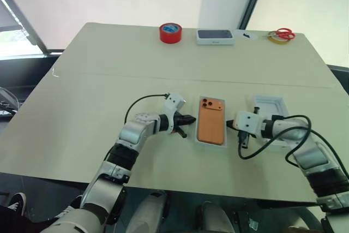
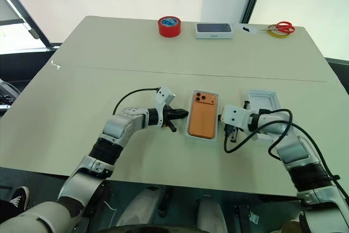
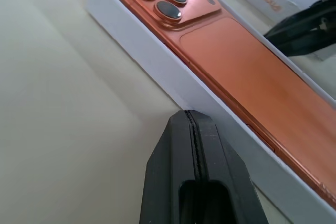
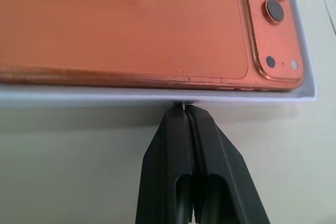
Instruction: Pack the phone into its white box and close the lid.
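The orange phone [image 1: 211, 124] lies camera side up inside the white box [image 3: 157, 61] in the middle of the table. My left gripper [image 1: 190, 119] is shut, with its tip right at the box's left wall; the left wrist view shows the tip [image 3: 190, 114] just short of that wall. On the other side, my right gripper [image 1: 231, 125] is also shut, its tip [image 4: 185, 107] touching or nearly touching the box's right wall. The lid [image 1: 269, 103] rests open side up to the right of the box, partly hidden by my right arm.
Along the table's far edge stand a red tape roll [image 1: 170, 32], a white box with a dark top [image 1: 215, 36], and red-handled scissors [image 1: 283, 34] on a yellow ring. A black cable loops from each wrist.
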